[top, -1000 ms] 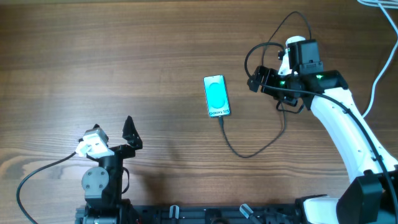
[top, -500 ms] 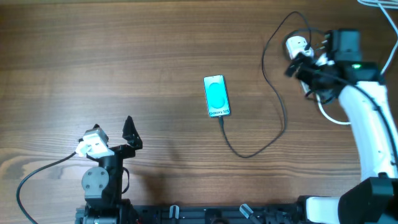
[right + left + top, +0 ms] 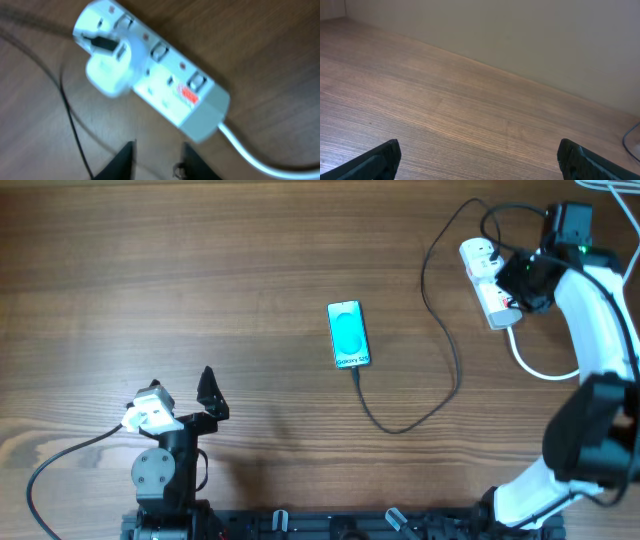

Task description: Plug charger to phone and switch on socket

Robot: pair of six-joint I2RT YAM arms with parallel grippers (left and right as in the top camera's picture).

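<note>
The phone (image 3: 348, 334) lies flat near the middle of the table (image 3: 200, 270), screen up and lit cyan, its white edge at 6 o'clock; the charger (image 3: 456, 375) meets that edge with its tip, and its black cable loops away toward 4 o'clock, climbs toward 1 o'clock and ends in the white adapter (image 3: 107, 70); the adapter sits in the end outlet of the socket (image 3: 165, 92), which lies at 2 o'clock from the phone, well apart from it, near the table's far right corner; red marks show on the socket, but the wrist view is blurred and I cannot tell how its switches stand; a thick white cord (image 3: 260, 156) leaves the socket's other end; the right gripper (image 3: 159, 150) hovers just beside the socket's long side, fingers parted with nothing between them, and whether it touches the socket I cannot tell; the left gripper (image 3: 479, 150) sits at 8 o'clock from the phone, well apart from it, fingers spread wide and holding nothing, over the wood.
</note>
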